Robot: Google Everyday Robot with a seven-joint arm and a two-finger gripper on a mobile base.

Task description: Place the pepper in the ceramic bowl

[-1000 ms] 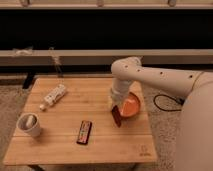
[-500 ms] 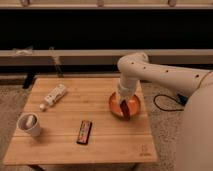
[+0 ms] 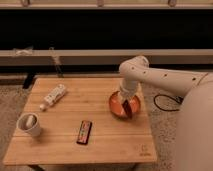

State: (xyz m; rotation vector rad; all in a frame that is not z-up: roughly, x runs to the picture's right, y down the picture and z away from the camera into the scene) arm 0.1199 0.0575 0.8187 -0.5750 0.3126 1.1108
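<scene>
Wooden table [image 3: 100, 145] in foreground. Near edge: black bar [image 3: 84, 132] with red markings lies flat at centre-left; white mug [image 3: 29, 124] stands near left edge. Mid-table, right: orange bowl [image 3: 116, 106], white arm reaching down over it from right. Gripper [image 3: 127, 104] sits low inside bowl; jaw state impossible to tell. Pepper [image 3: 127, 107] shows as dark red sliver at gripper tip, inside bowl's rim; touching bowl or not, unclear. Farther left: white tube [image 3: 54, 95] lies diagonally. Beyond table: dark wall, pale ledge.
</scene>
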